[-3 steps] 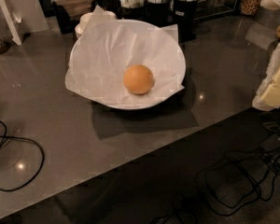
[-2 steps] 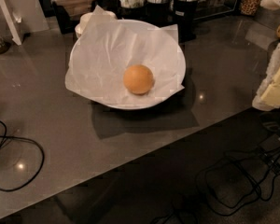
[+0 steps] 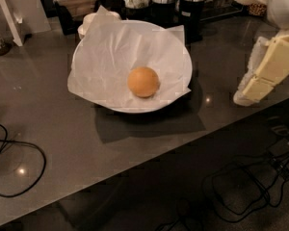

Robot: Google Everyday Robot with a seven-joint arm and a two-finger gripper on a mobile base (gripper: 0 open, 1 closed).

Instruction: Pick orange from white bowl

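The orange (image 3: 143, 82) lies in the middle of the white bowl (image 3: 183, 47), on the white paper sheet (image 3: 111, 57) that lines it. The bowl stands on a dark grey counter (image 3: 86, 148). My gripper (image 3: 244, 96), cream-coloured, hangs at the right edge of the view, to the right of the bowl and apart from it, well above the counter. It holds nothing that I can see.
Small stacked white dishes (image 3: 94, 20) sit just behind the bowl. Dark cups with utensils (image 3: 164, 1) line the back. A black cable loop (image 3: 19, 162) lies on the counter's left. The counter's front edge runs diagonally; floor cables (image 3: 245, 186) lie below it.
My gripper has moved left from the right edge, closer to the bowl. The orange and bowl have not moved.
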